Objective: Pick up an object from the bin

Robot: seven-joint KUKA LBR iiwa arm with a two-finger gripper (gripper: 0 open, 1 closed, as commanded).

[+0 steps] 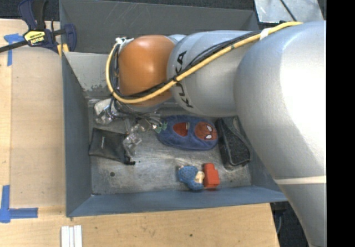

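Jaws, state unclear, beside black cloth; blue slipper, black pouch nearby.

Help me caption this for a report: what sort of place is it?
Probably a robotics lab's bin-picking test cell: a KUKA arm reaches into a grey metal bin holding loose odds like a blue slipper.

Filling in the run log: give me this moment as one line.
gripper: low, bin's left | nearest: black folded thing | right of it: blue slipper | grasp: none seen
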